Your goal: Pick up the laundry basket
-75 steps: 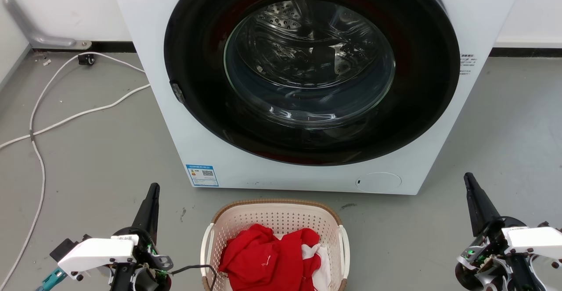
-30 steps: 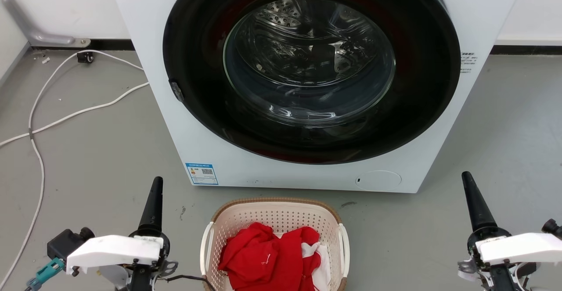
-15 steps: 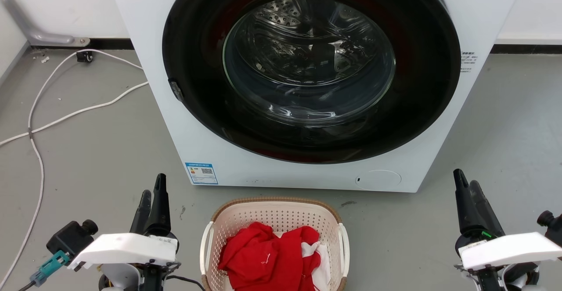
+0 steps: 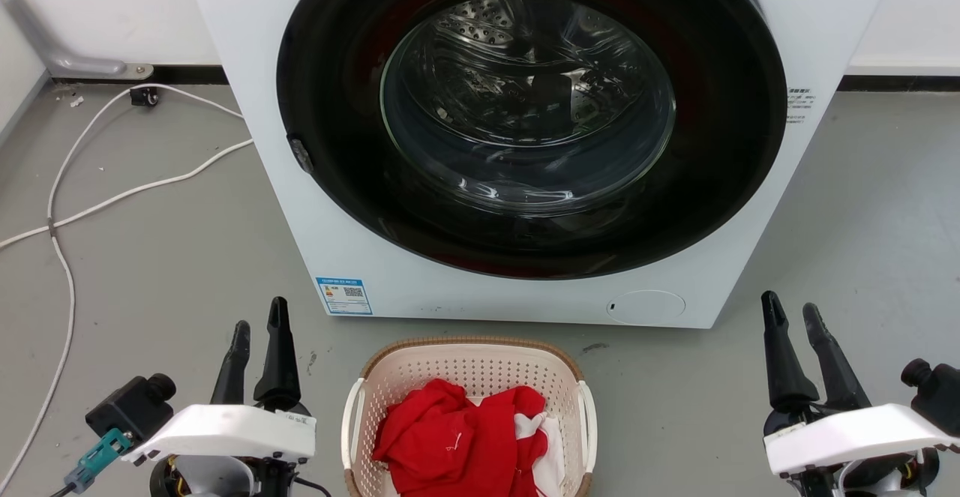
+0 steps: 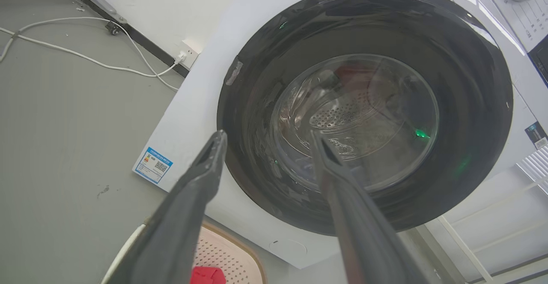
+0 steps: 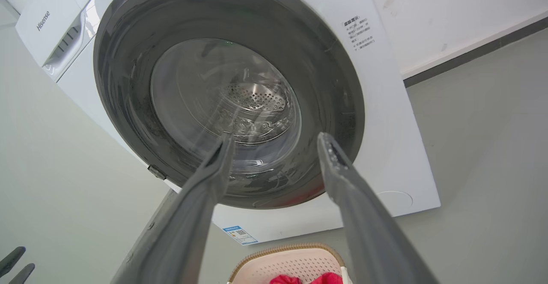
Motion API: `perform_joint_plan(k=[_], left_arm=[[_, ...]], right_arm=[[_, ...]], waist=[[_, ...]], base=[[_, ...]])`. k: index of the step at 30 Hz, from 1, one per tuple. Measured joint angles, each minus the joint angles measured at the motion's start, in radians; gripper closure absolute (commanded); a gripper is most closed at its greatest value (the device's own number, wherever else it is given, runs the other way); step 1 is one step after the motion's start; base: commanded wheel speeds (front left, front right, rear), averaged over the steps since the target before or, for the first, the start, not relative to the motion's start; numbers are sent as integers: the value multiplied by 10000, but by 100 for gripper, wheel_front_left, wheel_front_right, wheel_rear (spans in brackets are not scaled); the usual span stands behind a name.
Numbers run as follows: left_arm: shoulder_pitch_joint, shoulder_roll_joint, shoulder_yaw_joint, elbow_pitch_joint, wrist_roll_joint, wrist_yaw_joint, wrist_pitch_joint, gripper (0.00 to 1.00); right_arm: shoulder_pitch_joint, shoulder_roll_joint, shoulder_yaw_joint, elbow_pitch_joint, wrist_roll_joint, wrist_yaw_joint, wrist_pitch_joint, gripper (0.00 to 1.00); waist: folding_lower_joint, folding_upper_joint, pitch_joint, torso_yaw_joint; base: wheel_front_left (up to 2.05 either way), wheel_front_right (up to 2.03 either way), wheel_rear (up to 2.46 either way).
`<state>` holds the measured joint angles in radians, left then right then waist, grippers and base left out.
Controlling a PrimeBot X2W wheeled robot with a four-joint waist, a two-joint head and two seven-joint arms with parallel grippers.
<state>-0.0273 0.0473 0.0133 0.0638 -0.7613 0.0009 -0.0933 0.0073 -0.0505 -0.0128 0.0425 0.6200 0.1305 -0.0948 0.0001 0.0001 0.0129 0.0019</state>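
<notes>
The basket is sitting on the floor just in front of the washer, low in the middle of my head view, with red clothes lying heaped in it. Its left handle and right handle are running down its 2 sides, and nothing is touching either.

My left gripper is hovering near the basket's left side, and my right gripper is hanging well apart from its right side. Both are empty, the 2 fingers of each spread with a plain gap between them, and both are pointing toward the washer rather than at the basket. In both wrist views I'm looking between my fingers at the washer's round door, with the basket only peeking in at the bottom edge.

I'm judging this to be the approach — the grasp itself is not yet begun. The next move is calling for both arms to come inward and down, with each pair of fingers turning to straddle its handle before closing. The right arm is facing the longer reach. I'm thinking the 2 sides should rise together, or the basket could tip and spill the clothes. A white cable is trailing across the floor far to my left — well clear of the work.
</notes>
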Motion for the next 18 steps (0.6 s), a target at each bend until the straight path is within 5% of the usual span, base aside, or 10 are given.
perform_joint_plan(k=[18], left_arm=[[198, 4, -205, -244, 2151, 169, -523, 0]], right_arm=[[217, 0, 134, -211, -2336, 2, -512, 0]], waist=[[-1, 0, 8, 20]], base=[[0, 0, 0]])
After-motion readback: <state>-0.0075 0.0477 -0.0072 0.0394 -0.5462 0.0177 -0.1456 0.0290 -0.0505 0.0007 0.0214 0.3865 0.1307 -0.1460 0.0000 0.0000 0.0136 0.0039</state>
